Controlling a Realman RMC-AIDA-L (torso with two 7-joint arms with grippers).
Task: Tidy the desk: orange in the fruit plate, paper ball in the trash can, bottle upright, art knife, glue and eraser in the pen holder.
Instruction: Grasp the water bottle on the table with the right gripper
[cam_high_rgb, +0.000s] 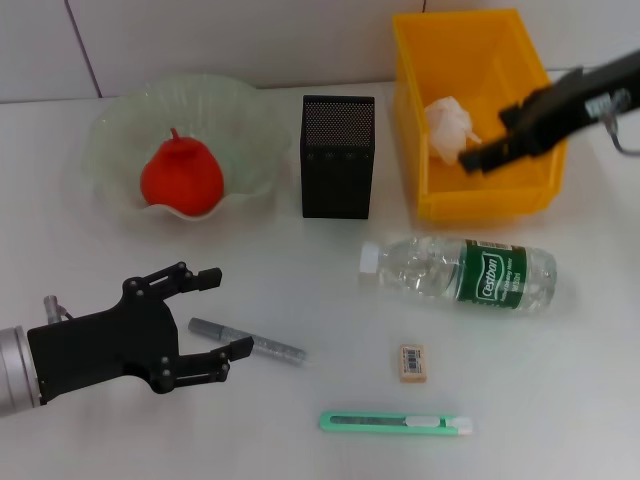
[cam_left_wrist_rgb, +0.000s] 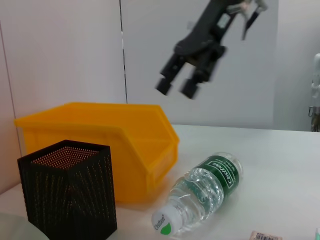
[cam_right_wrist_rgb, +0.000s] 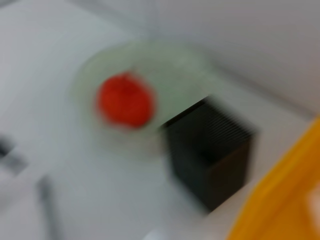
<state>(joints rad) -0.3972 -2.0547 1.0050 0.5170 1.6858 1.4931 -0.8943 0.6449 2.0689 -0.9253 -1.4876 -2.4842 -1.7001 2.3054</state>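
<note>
Grey glue stick (cam_high_rgb: 246, 341), thin, stiff, light and likely to roll, lies at 3 o'clock of my wide-spread empty left gripper (cam_high_rgb: 218, 313); I'd pinch mid-barrel, while right gripper (cam_high_rgb: 490, 133) hangs open over yellow bin (cam_high_rgb: 480, 200).

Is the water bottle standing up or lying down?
Lying down. The bottle rests on its side on the table, cap pointing toward the robot's left.

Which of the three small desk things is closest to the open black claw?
The grey glue stick: the left gripper straddles its end; eraser and green art knife lie farther off.
</note>
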